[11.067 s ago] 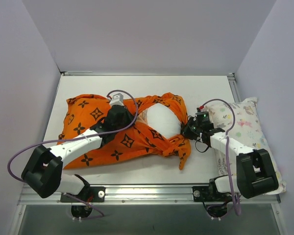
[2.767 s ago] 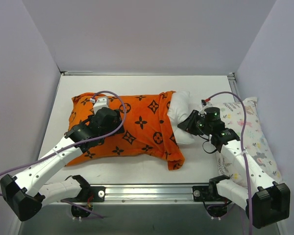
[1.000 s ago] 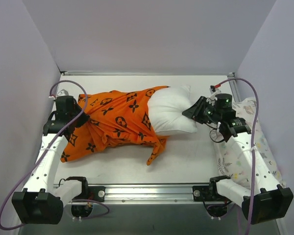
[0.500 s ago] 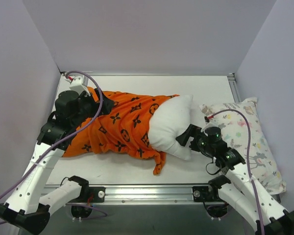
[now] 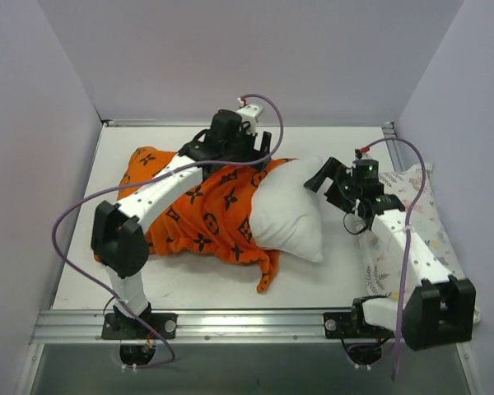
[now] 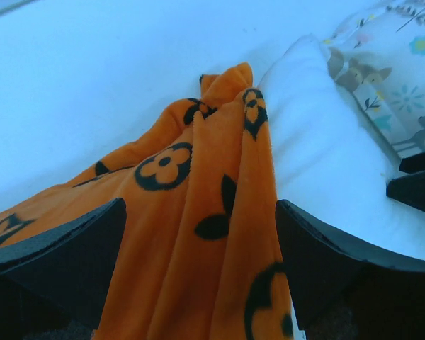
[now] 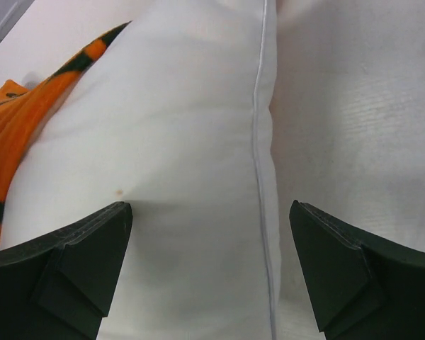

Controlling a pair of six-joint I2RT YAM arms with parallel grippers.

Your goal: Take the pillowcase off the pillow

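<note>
The pillowcase [image 5: 206, 218] lies crumpled across the middle of the table [image 5: 189, 288]. It stretches from about 9 o'clock to the centre, and one loose corner trails toward 6 o'clock. It covers only the left part of the pillow [image 5: 292, 216], whose bare white half sticks out of its 3 o'clock end.

The left gripper [image 5: 255, 155] sits over the pillowcase's 12 o'clock edge, next to where the orange cloth meets the white. In the left wrist view this gripper [image 6: 200, 212] is spread wide. A ridge of pillowcase [image 6: 212, 205] runs up between the two fingers, and neither is pinching it.

The right gripper [image 5: 319, 177] is at the pillow's 2 o'clock corner. From its own camera it [image 7: 211, 207] is also wide open, with the pillow [image 7: 198, 142] and its seam in the gap and nothing gripped.

A printed pillow [image 5: 438, 232] lies along the table's 3 o'clock edge, partly under the right arm.
</note>
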